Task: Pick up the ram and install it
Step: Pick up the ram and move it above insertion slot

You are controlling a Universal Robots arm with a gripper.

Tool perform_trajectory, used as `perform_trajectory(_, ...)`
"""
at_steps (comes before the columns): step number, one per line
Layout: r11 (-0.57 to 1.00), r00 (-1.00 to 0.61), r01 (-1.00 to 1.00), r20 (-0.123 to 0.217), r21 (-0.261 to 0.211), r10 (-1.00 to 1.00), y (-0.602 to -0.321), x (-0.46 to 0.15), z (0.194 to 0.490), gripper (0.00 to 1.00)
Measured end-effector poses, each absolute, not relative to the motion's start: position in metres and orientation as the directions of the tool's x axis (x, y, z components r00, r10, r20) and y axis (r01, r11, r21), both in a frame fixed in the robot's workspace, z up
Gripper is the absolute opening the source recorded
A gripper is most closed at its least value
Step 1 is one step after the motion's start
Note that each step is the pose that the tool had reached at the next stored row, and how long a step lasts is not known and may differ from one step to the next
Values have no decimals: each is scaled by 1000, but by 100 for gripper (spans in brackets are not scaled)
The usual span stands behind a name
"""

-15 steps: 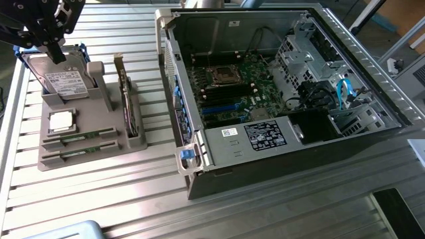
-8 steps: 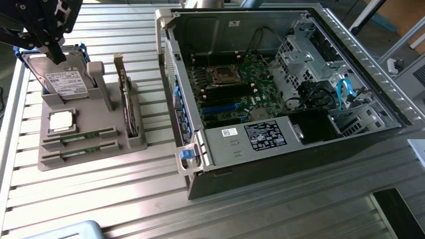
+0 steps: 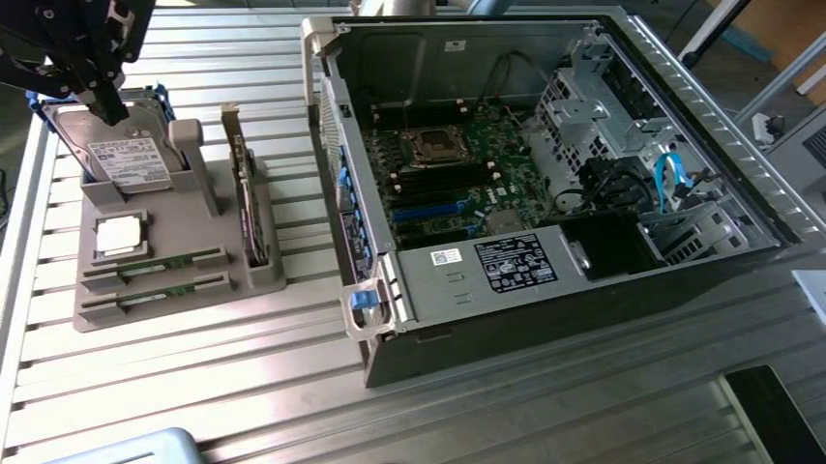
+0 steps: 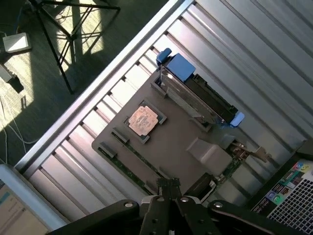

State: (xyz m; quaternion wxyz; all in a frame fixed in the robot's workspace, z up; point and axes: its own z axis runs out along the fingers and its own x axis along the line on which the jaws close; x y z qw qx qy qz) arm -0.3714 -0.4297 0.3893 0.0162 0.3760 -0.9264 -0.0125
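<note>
First, counter [image 3: 516, 416]: silver ribbed metal slats that run under everything.
Room: in the wrist view a dark floor [image 4: 34, 98] lies past the counter's edge, with sun patches and the legs of a tripod [image 4: 78, 6].
Holder: a grey holder [image 3: 193, 232] sits on the counter. An open computer case [image 3: 543, 324] stands beside the long side that carries the card.
Ram: the ram [image 3: 162, 263] stands on edge in a slot at the holder's end farthest from the hard drive [image 3: 130, 155]. A second stick [image 3: 155, 290] sits in the next slot, nearer the holder's end edge.
Ram axis: level, across the holder's width, parallel to the hard drive's face and square to the upright expansion card [image 3: 246, 193].
Between: a processor chip [image 3: 119, 235] lies flat on the holder between the sticks and the hard drive.
Tool: the tool [image 3: 114, 108] hangs above the holder's hard-drive end, well apart from the ram. Its fingers are pressed together and hold nothing.
Exterior view: the inside of the case, with its motherboard [image 3: 446, 184] and a blue cable [image 3: 664, 179].
Wrist view: the holder from above, the processor chip's coppery face [image 4: 143, 120], and the floor beyond the counter.
</note>
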Motion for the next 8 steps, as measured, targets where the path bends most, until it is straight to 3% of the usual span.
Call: perform_trajectory(8,659,-658,-752,21,35,-753,-430,-371,389,10)
